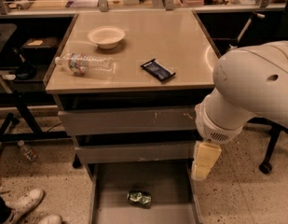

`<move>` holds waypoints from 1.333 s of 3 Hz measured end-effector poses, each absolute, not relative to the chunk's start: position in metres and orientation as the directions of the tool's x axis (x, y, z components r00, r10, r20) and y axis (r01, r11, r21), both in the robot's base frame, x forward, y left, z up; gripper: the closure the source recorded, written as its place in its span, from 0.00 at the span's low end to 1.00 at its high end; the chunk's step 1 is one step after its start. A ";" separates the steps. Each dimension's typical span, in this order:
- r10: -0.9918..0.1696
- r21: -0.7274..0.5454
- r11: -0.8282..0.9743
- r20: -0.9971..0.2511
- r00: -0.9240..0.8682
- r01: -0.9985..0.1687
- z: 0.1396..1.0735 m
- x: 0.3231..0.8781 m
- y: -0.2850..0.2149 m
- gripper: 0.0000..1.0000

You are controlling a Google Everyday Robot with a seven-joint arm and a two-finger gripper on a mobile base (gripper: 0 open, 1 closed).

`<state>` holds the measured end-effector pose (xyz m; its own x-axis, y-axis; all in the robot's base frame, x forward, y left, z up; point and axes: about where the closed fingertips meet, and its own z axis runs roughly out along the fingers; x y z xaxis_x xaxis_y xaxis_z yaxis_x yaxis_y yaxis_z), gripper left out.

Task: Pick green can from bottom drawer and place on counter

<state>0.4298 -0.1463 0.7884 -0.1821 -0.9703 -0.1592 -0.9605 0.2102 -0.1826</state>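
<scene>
The bottom drawer (110, 186) of the grey cabinet stands pulled out towards the camera, its flat grey floor in plain sight. The green can (139, 199) lies on its side on that floor, near the middle and a little towards the front, touching neither side wall. It looks dented and shiny.

The tool (201, 170) hangs at the end of the big white arm (248, 90), which comes in from the right. The pale, cream-coloured tool points downward just beside the right-hand edge of the open drawer, at about the level of the middle drawer front (139, 151). It is above and to the right of the can and well apart from it. How far open the tool is cannot be told from this angle; nothing can be seen in its hold.

On the counter (176, 36), the glossy beige top of the cabinet, a clear water bottle (85, 63) lies on its side near the left edge. A pale bowl (106, 36) stands behind it, and a dark blue packet (158, 70) lies flat nearer the front, right of the bottle. The top drawer front (129, 120) sits under the counter's edge.

A white shoe (23, 202) shows on the speckled floor at the lower left, with a small bottle (27, 151) lying beyond it.
</scene>
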 end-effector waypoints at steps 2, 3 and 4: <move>-0.951 -0.090 0.252 -0.209 -0.229 -0.964 0.687 0.436 -0.097 0.00; -0.932 -0.058 0.287 -0.247 -0.264 -0.956 0.624 0.454 -0.070 0.00; -0.920 -0.029 0.303 -0.272 -0.284 -0.953 0.581 0.466 -0.053 0.00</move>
